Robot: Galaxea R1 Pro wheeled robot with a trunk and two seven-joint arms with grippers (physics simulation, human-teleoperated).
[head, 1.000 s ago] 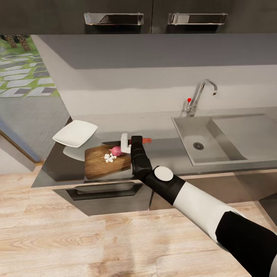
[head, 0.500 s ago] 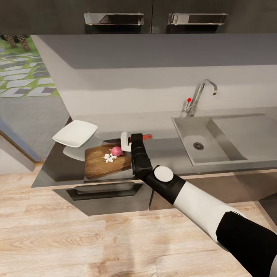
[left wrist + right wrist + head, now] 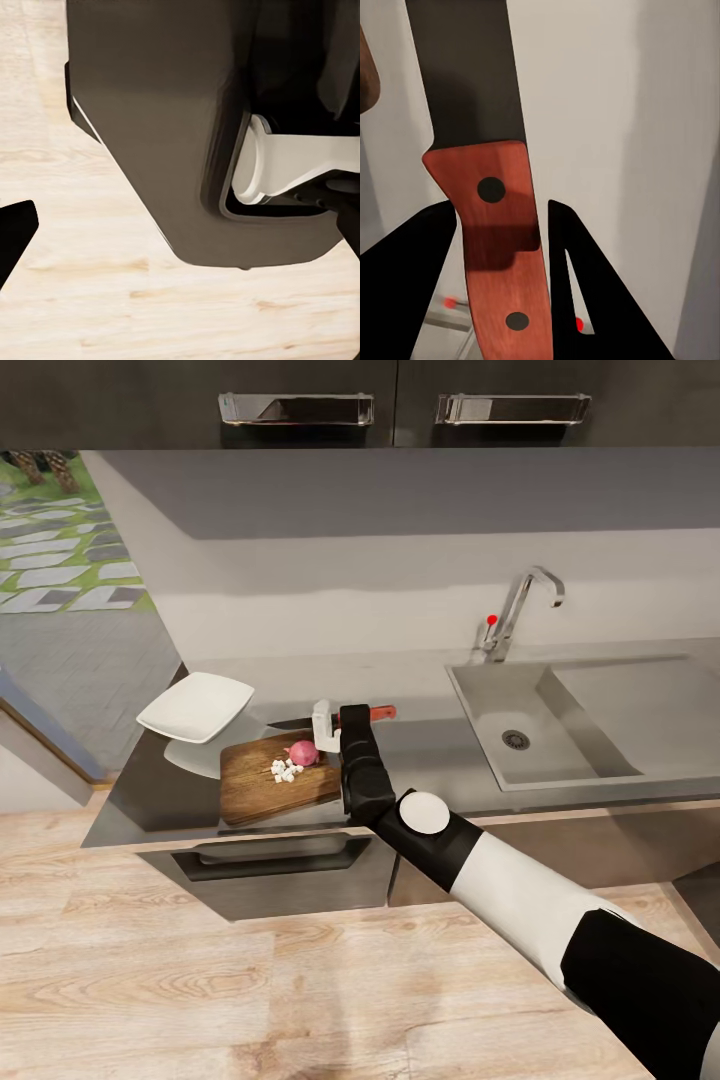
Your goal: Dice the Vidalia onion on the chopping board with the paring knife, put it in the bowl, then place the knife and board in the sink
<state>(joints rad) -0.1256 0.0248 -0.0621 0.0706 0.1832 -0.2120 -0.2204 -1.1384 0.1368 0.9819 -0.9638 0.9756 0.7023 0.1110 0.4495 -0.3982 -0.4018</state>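
— Starting at the left of the head view?
— Saw the bowl (image 3: pixel 196 706) at the left end of the countertop (image 3: pixel 420 755), overhanging that edge. Just right of it, found the chopping board (image 3: pixel 275 788), near the front edge, long axis running roughly along the counter.

— On the board?
— Found the Vidalia onion (image 3: pixel 302 752), part cut, toward the back right. Noted tiny white diced pieces (image 3: pixel 285 769) touching its front left side.

— And the paring knife (image 3: pixel 335 718)?
— Lay level above the board's back edge, long axis along the counter. Pointed its dark blade left toward the bowl, red-brown handle end right toward the sink (image 3: pixel 600 725). Confirmed in the right wrist view: paring knife (image 3: pixel 499 217) handle between the two dark fingers (image 3: pixel 416 285).

— Grip?
— Right gripper (image 3: pixel 335 728) clamped on the handle, just behind and right of the onion. Left gripper: could not tell from the left wrist view, only dark robot body over wood floor (image 3: pixel 90 315).

— Room to move?
— Bare countertop between board and sink. Basin well apart to the right, open, with the tap (image 3: pixel 520 612) behind its back left corner.
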